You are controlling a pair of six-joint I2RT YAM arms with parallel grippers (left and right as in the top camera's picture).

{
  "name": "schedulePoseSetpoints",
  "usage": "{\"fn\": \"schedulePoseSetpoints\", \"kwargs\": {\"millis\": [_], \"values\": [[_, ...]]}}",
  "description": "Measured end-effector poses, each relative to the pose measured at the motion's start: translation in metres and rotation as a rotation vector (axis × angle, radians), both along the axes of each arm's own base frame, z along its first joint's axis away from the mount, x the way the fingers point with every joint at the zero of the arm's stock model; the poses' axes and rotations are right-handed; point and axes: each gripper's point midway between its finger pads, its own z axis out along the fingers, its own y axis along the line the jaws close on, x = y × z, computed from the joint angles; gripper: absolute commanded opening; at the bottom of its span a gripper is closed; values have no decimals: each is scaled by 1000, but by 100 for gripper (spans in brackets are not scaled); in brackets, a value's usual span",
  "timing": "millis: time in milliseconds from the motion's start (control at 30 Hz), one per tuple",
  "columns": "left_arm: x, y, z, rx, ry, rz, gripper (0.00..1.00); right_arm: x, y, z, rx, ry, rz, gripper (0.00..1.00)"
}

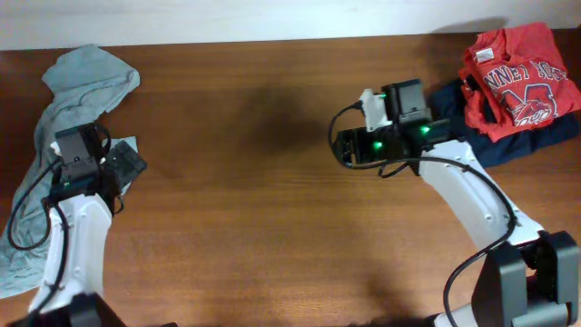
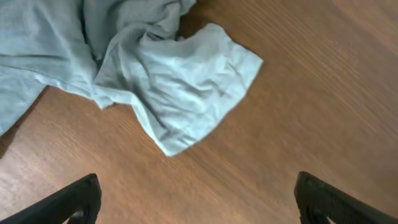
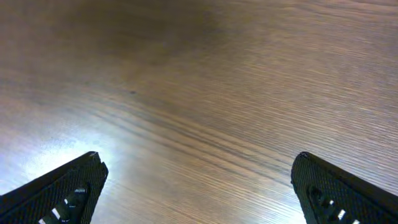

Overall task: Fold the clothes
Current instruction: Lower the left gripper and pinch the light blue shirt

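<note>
even soft light, white glare on the table [image 3: 56,134], wrist views slightly blurred

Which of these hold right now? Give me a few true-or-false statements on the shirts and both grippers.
1. The sage T-shirt lies crumpled and unfolded on the left arm's side of the table. True.
2. The left gripper is shut on the T-shirt's sleeve. False: its jaws stand open over bare wood, with the cloth just ahead and nothing held.
3. The right gripper is open above bare wood. True.
4. The red shirt with white lettering lies underneath the navy garment. False: the red shirt lies on top of it.
</note>
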Motion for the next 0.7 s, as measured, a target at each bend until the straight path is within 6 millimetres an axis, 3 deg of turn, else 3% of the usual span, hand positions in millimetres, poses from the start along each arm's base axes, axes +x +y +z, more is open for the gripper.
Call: {"fn": "schedulePoseSetpoints", "kwargs": {"millis": [100, 167, 300, 400, 700], "values": [[6, 6, -12, -8, 4, 19, 89, -4, 12, 0, -6, -2, 30, 99], [10, 8, -21, -16, 10, 32, 75, -7, 18, 0, -9, -2, 46, 99], [15, 10, -38, -21, 29, 34, 63, -9, 25, -1, -12, -3, 63, 99], [17, 13, -48, -27, 41, 54, 59, -10, 25, -1, -13, 2, 63, 99], [13, 16, -83, -67, 94, 153, 59, -17, 22, -5, -25, 32, 62, 99]]}}
